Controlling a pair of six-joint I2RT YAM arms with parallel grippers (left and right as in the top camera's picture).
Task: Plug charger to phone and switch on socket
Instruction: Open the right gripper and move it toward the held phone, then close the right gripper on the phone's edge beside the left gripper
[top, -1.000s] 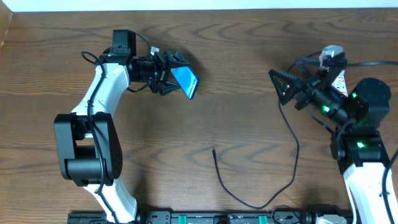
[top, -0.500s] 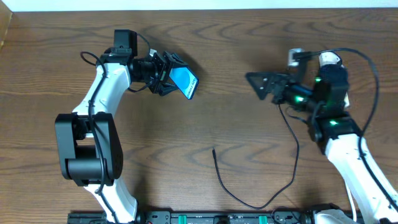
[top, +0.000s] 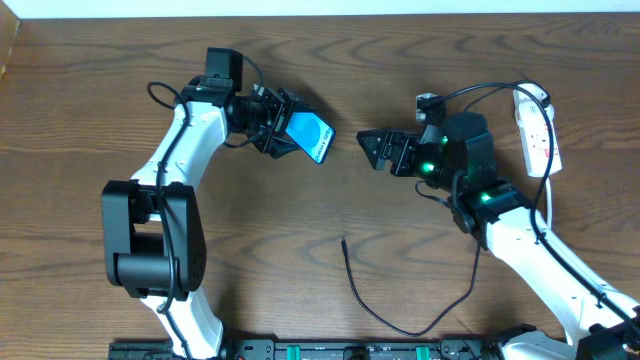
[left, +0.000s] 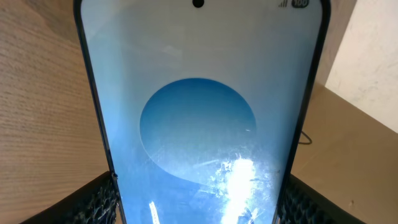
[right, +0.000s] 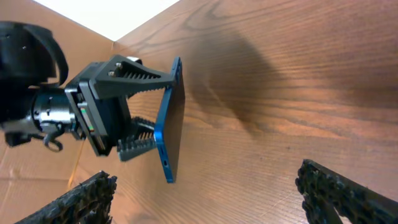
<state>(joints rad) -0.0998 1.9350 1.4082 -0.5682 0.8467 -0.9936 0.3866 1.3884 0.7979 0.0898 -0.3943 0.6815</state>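
The phone (top: 310, 137) is held off the table, tilted, its blue screen up, with my left gripper (top: 288, 128) shut on its long edges. In the left wrist view the phone (left: 198, 118) fills the frame between the fingers (left: 93, 200). My right gripper (top: 372, 146) is open and empty, pointing left, a short gap from the phone's lower end. Its wrist view shows the phone (right: 170, 124) edge on, ahead of my right gripper (right: 205, 180). The charger (top: 372, 310) lies looped on the table, its loose end near the middle. The socket (top: 537, 128) lies at the far right.
The charger's black cable runs up from the front edge and passes under my right arm (top: 520, 235). The socket's white lead (top: 548, 205) drops down the right side. The table's back edge meets a white wall (top: 320, 6).
My right arm has swung left to face the phone, uncovering the socket behind it. My left arm has carried the phone slightly right and forward.
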